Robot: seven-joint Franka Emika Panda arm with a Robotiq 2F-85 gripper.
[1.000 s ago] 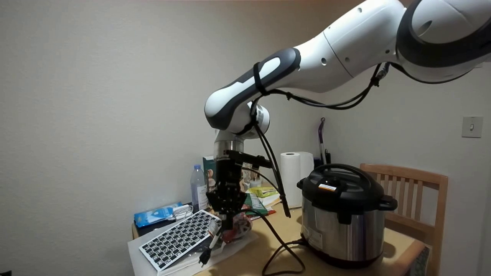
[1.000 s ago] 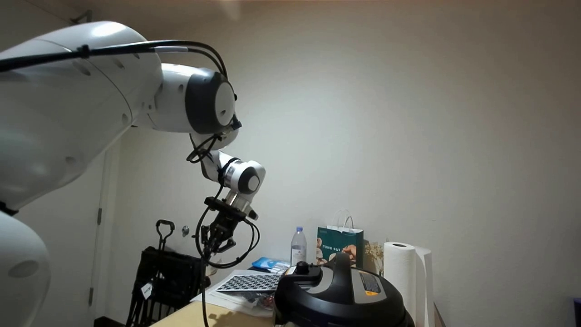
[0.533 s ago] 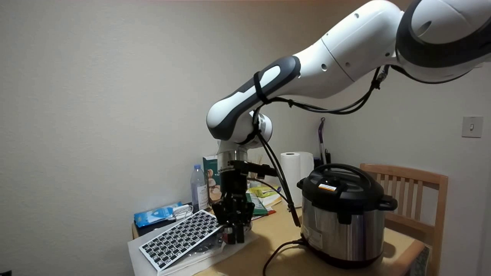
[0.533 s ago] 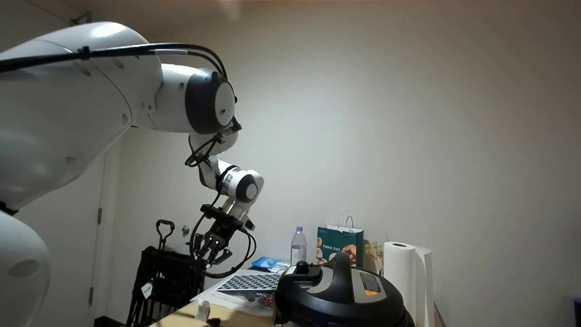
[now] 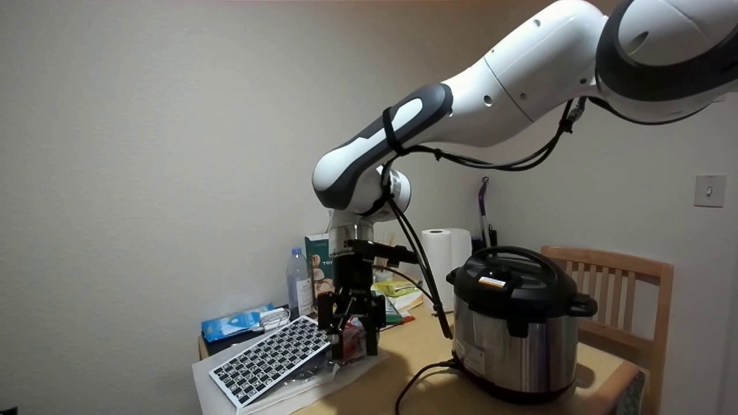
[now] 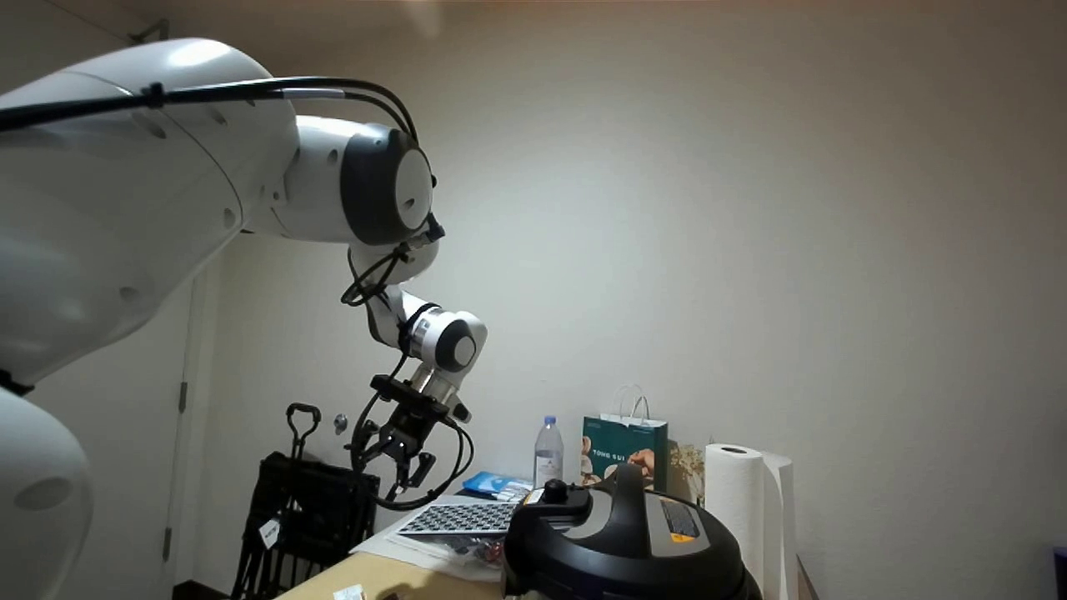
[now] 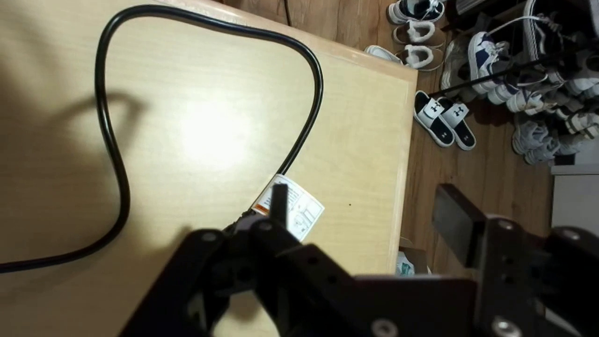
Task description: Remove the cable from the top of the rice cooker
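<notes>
Blue-capped plastic bottle (image 6: 548,457) near a green paper bag (image 6: 625,446), white paper-towel roll (image 6: 733,517), slatted wooden chair (image 5: 625,265), checkered calibration board (image 5: 271,360), slide sandals (image 7: 433,119) on wooden floor (image 7: 449,173).

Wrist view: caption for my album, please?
Thin black cable with white printed tag curves over a pale wooden table, beneath an open black two-fingered gripper.

Bag (image 6: 625,450) apparently reading "TONG SUI", Under Armour logos (image 7: 435,107) on sandals (image 7: 433,120), cable (image 7: 111,140) label (image 7: 303,210) illegible
</notes>
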